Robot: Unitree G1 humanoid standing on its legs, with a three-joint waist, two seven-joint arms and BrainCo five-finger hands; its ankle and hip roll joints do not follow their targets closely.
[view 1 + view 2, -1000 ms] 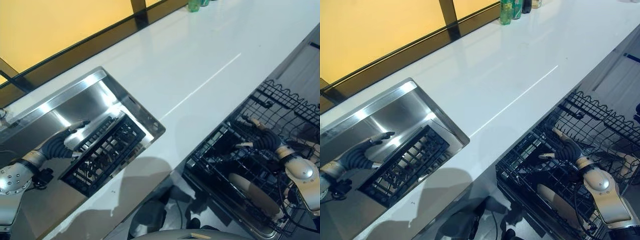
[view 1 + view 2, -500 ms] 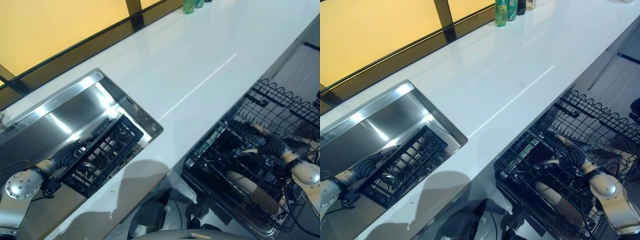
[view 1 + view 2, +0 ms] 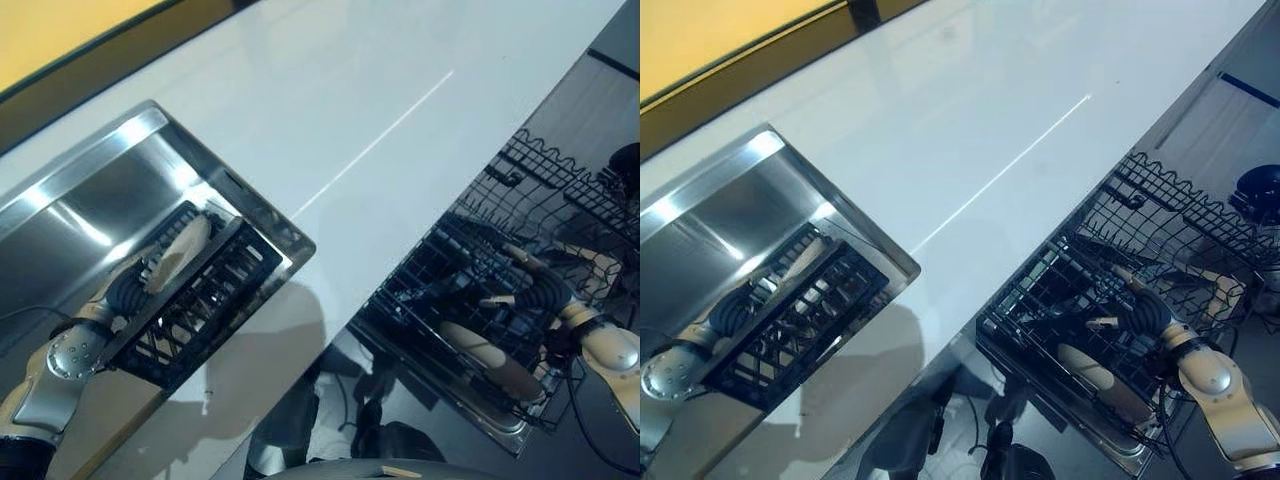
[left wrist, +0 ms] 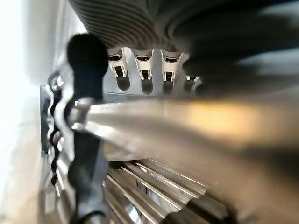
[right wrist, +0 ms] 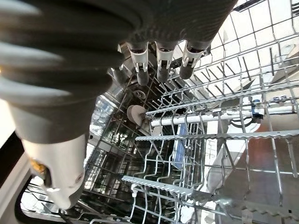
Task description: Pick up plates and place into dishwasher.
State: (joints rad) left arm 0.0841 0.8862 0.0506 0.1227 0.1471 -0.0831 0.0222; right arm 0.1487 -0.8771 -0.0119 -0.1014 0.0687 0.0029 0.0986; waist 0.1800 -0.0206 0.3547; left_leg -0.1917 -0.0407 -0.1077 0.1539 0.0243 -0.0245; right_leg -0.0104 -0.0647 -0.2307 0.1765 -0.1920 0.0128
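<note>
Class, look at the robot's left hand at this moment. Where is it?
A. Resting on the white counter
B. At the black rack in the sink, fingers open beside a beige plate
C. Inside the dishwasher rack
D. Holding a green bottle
B: the left robot hand is at the black rack in the sink, fingers open beside a beige plate.

Left hand (image 3: 135, 288) has its fingers open, while right hand (image 3: 545, 292) hangs with fingers relaxed.

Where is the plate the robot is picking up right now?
In the left eye view, the plate is on the robot's left, beside the open left robot hand in the black rack inside the steel sink.
</note>
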